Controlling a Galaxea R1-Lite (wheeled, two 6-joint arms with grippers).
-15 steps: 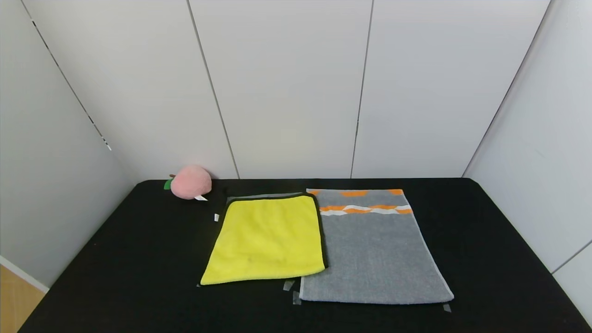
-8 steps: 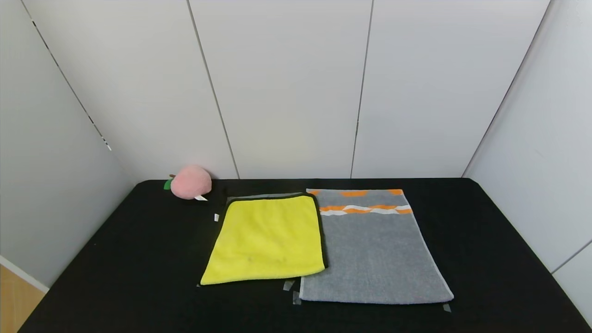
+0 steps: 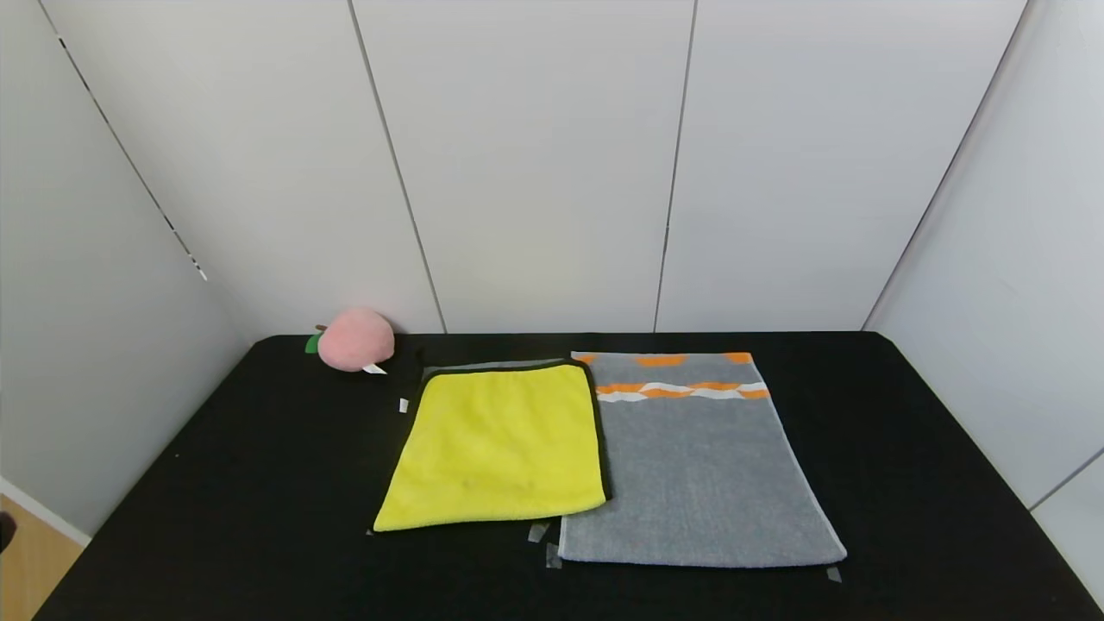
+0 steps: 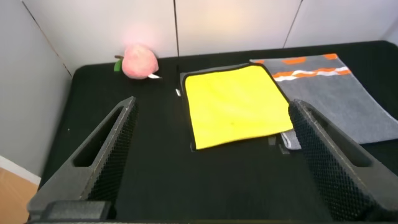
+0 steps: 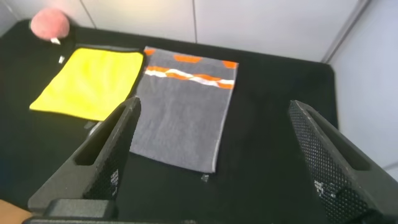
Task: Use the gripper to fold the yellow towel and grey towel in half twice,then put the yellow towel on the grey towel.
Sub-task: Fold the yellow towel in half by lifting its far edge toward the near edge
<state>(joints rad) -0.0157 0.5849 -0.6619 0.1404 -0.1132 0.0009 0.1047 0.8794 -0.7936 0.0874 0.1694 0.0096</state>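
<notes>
The yellow towel [image 3: 496,448] lies flat and folded in half on the black table, left of centre. The larger grey towel [image 3: 699,474] lies flat beside it on the right, its orange and white bands at the far end; their side edges meet. Neither gripper shows in the head view. In the left wrist view my left gripper [image 4: 212,109] hangs open above the table's near side, looking onto the yellow towel [image 4: 233,106]. In the right wrist view my right gripper [image 5: 215,106] hangs open short of the grey towel [image 5: 180,112], looking onto it. Both hold nothing.
A pink peach plush [image 3: 355,340] sits at the table's far left corner. Small bits of tape [image 3: 538,532] mark the table near the towels' front corners. White wall panels close in the back and both sides of the black table [image 3: 259,483].
The towels have not moved. A small dark shape has come in at the lower left edge of the head view.
</notes>
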